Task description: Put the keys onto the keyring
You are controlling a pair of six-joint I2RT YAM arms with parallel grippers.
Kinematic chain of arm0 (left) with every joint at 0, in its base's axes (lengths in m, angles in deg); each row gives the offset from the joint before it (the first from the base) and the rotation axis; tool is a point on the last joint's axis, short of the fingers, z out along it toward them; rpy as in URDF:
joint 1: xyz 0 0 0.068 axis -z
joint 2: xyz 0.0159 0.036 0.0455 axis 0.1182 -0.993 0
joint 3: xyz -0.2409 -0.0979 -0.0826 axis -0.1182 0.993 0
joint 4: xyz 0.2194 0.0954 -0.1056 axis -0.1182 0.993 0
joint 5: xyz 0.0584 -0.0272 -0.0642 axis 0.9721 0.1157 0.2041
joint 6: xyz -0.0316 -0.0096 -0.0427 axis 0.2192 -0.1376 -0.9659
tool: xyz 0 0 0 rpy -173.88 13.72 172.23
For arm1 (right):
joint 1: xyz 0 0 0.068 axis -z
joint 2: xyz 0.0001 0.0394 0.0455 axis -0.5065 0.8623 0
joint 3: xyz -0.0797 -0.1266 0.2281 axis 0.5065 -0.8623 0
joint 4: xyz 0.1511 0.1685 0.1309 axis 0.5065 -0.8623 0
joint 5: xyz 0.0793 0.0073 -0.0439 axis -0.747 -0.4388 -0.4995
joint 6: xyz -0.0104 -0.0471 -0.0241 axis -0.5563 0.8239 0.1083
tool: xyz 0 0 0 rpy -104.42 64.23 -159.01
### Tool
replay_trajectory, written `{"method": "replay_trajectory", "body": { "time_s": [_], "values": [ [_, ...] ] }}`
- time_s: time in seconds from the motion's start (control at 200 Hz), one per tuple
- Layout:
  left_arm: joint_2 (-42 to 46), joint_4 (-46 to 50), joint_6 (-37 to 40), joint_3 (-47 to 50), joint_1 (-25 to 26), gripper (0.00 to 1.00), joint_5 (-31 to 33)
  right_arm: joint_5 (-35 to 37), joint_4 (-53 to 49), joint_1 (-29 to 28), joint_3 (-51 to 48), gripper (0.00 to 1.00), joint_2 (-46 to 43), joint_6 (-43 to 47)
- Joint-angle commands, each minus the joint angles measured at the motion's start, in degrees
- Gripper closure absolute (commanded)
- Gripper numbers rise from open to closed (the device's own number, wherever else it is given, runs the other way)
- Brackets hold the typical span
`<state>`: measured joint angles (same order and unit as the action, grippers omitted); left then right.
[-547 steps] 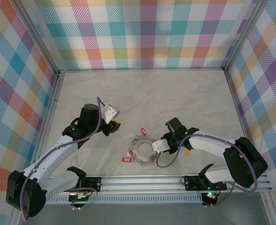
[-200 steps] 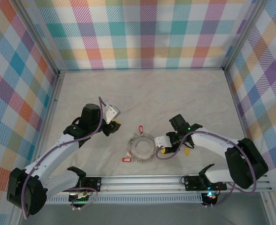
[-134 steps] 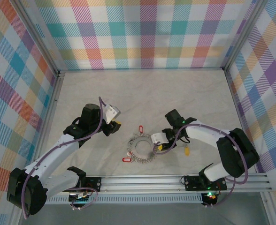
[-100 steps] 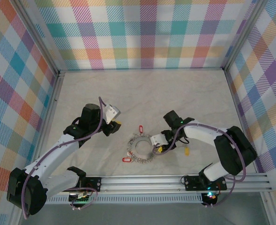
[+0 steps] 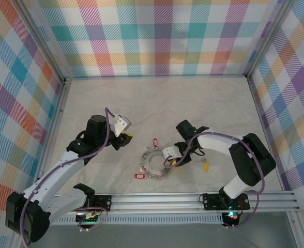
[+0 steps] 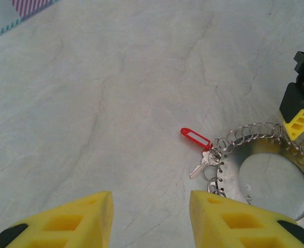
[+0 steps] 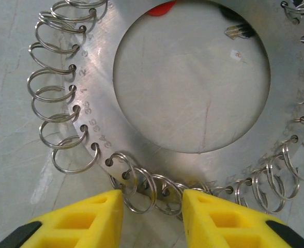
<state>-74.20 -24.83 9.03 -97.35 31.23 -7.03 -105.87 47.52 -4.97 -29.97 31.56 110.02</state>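
The keyring [image 5: 156,163] is a flat silver ring plate fringed with small split rings, lying at the table's near middle. My right gripper [image 5: 168,161] is at its right edge. In the right wrist view the yellow fingertips [image 7: 92,219] stand open astride a few split rings on the keyring's [image 7: 101,98] rim, gripper [image 7: 152,206] low over them. A red-tagged key [image 6: 202,164] hangs on the keyring's [image 6: 234,173] far side. A yellow-tagged key [image 5: 205,166] lies loose to the right. My left gripper [image 5: 127,137] hovers open and empty left of the ring, over bare table [image 6: 152,217].
Two more red tags [image 5: 139,176] lie at the ring's near-left side and one [image 5: 153,140] at its far side. Plaid walls [image 5: 157,36] close in the table on three sides, and a metal rail [image 5: 157,199] runs along the near edge.
My right gripper has stayed at the keyring's right edge. The left arm has hardly moved.
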Motion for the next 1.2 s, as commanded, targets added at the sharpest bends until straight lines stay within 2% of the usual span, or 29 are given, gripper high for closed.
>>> {"method": "replay_trajectory", "body": {
  "time_s": [0.0,0.245,0.35,0.455,0.67,0.9,1.195],
  "values": [
    [0.59,-0.04,-0.24,0.45,-0.45,0.57,-0.19,-2.44,-3.64,-0.2,2.3,0.67,1.16,-0.55],
    [0.48,0.0,-0.17,0.38,-0.5,0.57,-0.21,-2.53,-6.1,-0.18,3.66,0.69,2.6,0.33],
    [0.49,-0.03,-0.06,0.36,-0.45,0.57,-0.05,-2.4,-6.43,-0.28,3.37,0.74,2.33,0.59],
    [0.29,-0.08,-0.06,0.29,-0.47,0.57,-0.05,-2.28,-5.82,-0.24,2.2,0.76,1.55,0.65],
    [-0.1,0.17,0.05,0.02,-0.5,0.58,-0.05,-2.57,-6.28,-0.29,2.26,0.73,0.84,-0.09],
    [0.21,-0.04,-0.02,0.02,-0.46,0.58,-0.24,-1.09,-6.59,-0.29,-0.81,0.74,-5.89,-0.07],
    [-0.27,-0.68,-0.95,0.47,-0.45,0.58,-0.94,-0.19,-8.17,-2.15,-1.4,0.68,-10.33,-5.72]
  ]
}}
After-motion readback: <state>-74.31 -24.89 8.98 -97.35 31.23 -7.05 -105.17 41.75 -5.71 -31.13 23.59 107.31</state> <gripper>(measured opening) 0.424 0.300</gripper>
